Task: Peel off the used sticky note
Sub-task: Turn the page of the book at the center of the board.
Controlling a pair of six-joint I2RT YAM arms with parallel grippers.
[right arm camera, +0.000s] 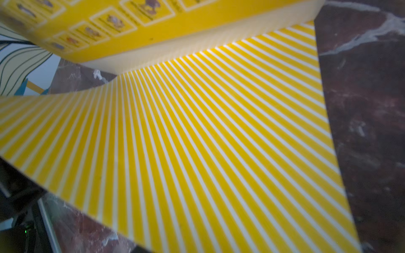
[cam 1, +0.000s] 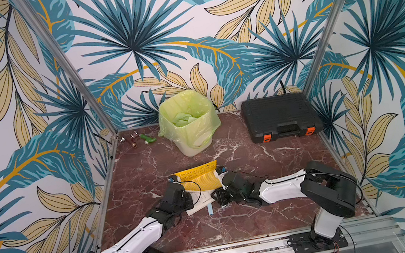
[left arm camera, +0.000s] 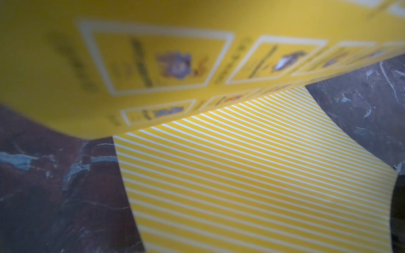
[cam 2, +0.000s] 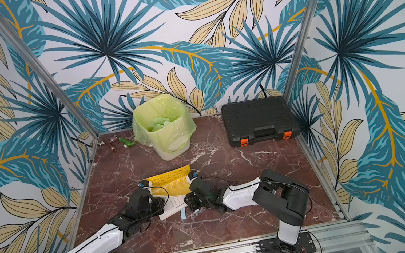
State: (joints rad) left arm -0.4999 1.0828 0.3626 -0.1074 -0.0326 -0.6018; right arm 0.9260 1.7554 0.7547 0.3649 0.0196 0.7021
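- Yellow paper at the middle of the table (cam 1: 266,206): sticky-note pad (cam 1: 200,182) lying open just ahead of both arms (thin, smooth, rectangular).
- Printed top sheet (cam 1: 195,171) curled upward and standing off the pad, covered in small white-framed boxes with tiny pictures. Badly blurred at close range in the left wrist view (left arm camera: 153,61), print unreadable.
- Beneath it, striped sheet (right arm camera: 197,142) in fine yellow and white lines, bowed, with one edge floating above the marble in the right wrist view.
- Cream band (right arm camera: 197,50), finely ribbed like stacked page edges, along the join of the two sheets.
- Left pincer (cam 1: 172,179) at the raised sheet's left corner and right pincer (cam 1: 221,170) at its right corner, so in both top views. Tips too small there and out of frame in the wrist views, so cannot tell how wide open, nor whether clamped on the paper.
- White printed paper (cam 1: 200,202) and pale blue strip (cam 1: 210,209) flat on the marble, partly covered by the two wrists.
- Farther back, well apart from the pad: bin (cam 1: 194,134) in a crinkled pale green liner with pale green scraps inside, and a black case (cam 1: 278,114) of ribbed plastic with orange latches.
- Small metal fittings (cam 1: 129,140) and a green piece (cam 1: 147,138) near the rear left corner.
- Table surface glossy, marbled red-brown with white veins.
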